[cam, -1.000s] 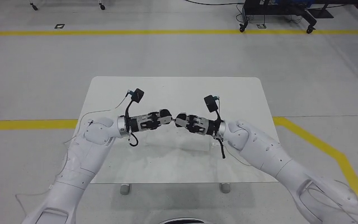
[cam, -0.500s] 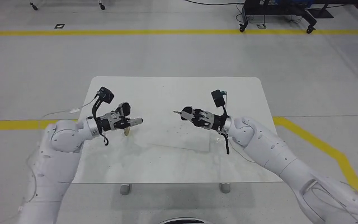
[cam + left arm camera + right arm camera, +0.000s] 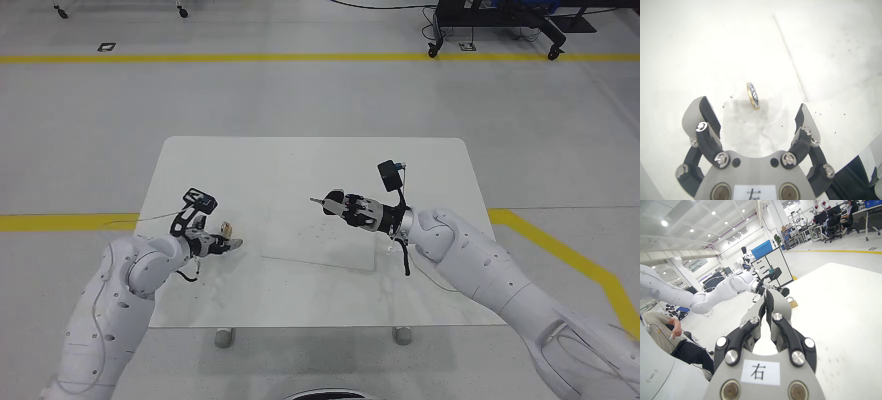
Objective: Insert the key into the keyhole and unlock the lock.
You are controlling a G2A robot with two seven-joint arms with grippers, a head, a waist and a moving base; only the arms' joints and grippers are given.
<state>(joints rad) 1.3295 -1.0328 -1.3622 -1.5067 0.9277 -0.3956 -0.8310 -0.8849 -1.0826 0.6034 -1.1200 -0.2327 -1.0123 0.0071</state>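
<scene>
A small brass padlock stands on edge on the white table, near its left side. My left gripper hovers just over it, open, with a finger on each side and neither touching. My right gripper is held above the table's middle, shut on a thin silver key whose tip sticks out toward the left arm. In the right wrist view the closed fingers hide the key. Past them stands the padlock, shackle up, with my left gripper behind it.
A thin seam line crosses the tabletop next to the padlock. Small dark specks lie scattered around it. A seated person is beside the robot, away from the table. Yellow floor tape runs behind the table.
The grippers were together at the table's middle one second ago. My left arm has drawn back leftward and lower; the padlock now rests free on the table. My right gripper backed off slightly.
</scene>
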